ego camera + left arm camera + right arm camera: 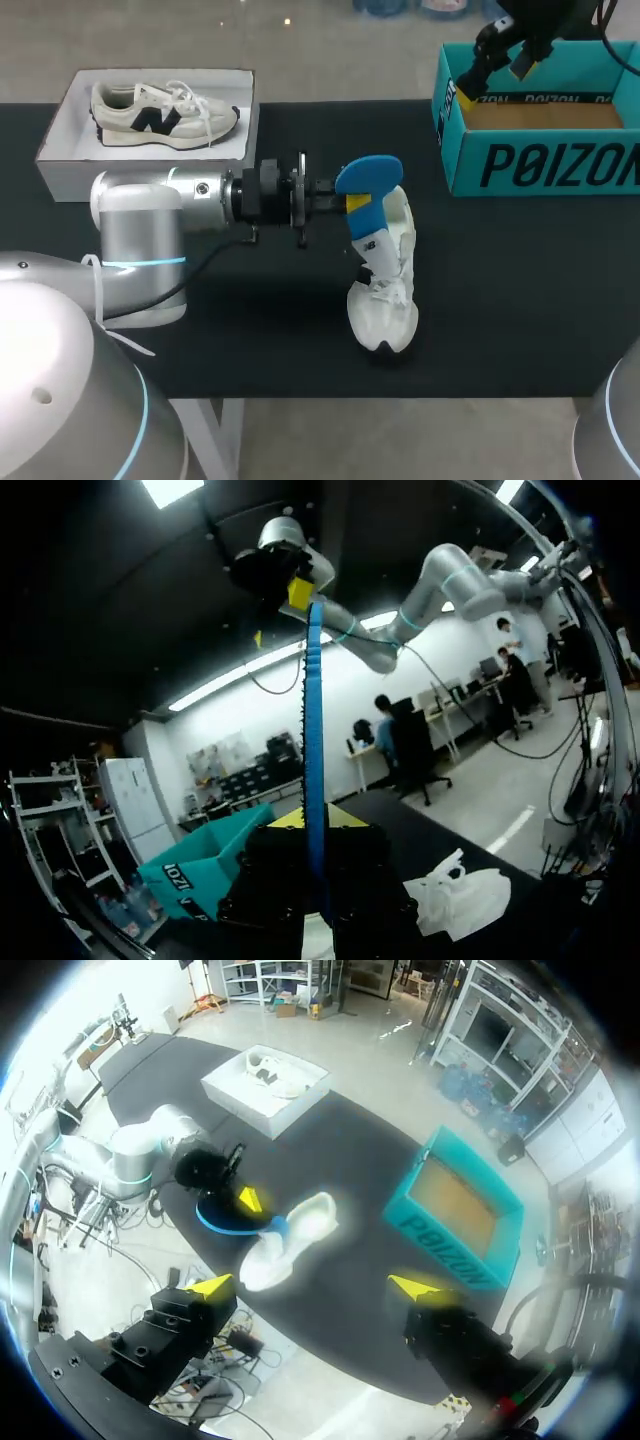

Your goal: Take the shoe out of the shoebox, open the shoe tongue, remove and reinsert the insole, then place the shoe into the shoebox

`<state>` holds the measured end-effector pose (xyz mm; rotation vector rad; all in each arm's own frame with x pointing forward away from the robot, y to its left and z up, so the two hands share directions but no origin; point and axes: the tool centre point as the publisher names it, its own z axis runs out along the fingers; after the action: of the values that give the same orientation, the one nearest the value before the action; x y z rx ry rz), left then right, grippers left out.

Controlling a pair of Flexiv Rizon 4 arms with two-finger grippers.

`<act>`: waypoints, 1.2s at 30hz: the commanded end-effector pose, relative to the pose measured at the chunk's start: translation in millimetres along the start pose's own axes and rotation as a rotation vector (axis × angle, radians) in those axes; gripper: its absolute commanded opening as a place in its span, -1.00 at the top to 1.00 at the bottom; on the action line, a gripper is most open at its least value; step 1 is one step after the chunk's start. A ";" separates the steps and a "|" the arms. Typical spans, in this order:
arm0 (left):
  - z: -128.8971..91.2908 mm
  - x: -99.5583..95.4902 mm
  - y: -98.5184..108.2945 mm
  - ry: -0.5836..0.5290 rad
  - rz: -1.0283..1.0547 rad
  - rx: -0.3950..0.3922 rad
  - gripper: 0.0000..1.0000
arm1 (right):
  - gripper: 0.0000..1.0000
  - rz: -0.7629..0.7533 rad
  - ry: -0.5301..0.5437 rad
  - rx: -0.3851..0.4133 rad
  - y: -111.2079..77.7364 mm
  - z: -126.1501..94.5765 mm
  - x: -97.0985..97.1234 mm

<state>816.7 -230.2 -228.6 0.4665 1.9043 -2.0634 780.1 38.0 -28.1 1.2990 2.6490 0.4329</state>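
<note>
head view: left fingers (356,203) clamped on a blue insole (368,178) over the middle of the black counter (250,330), insole upright, its lower end at the opening of the white shoe (388,290), inside it or not unclear. shoe resting mid-counter, toe toward the near edge. teal shoebox (560,168) open at the far right corner, with the right fingers (463,97) raised above its left wall. white box (60,165) at the far left corner, a cream and dark sneaker (160,115) lying inside. left wrist view: insole (314,760) edge-on, a thin blue strip rising from between the yellow tips of the left fingers (288,820), pinched from both sides; shoe (460,895) on the counter beside the fingers, shoebox (205,870) off to the other side. right wrist view: right fingers (208,1285) spread wide, holding nothing, high above the counter; well ahead of them the shoe (290,1240) mid-counter, the insole (225,1222) curving from it to the left arm's yellow tip; shoebox (440,1240) at one corner, white box (250,1095) with the sneaker (275,1072) at another.
</note>
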 end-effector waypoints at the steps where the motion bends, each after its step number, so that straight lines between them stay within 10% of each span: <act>1: -0.1 0.8 -3.2 -0.009 0.084 -0.055 1.00 | -1.00 0.002 0.000 0.004 1.6 0.3 -0.2; 27: -0.1 0.8 -3.2 -0.009 0.084 -0.055 1.00 | -1.00 0.002 0.000 0.004 1.6 0.3 -0.2; 36: 3.1 14.5 -34.4 0.172 0.735 -0.034 1.00 | -1.00 0.002 0.000 0.004 1.6 0.3 -0.2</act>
<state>796.4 -239.7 -202.3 0.8052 1.7698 -1.7980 780.1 38.0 -28.0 1.2991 2.6490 0.4330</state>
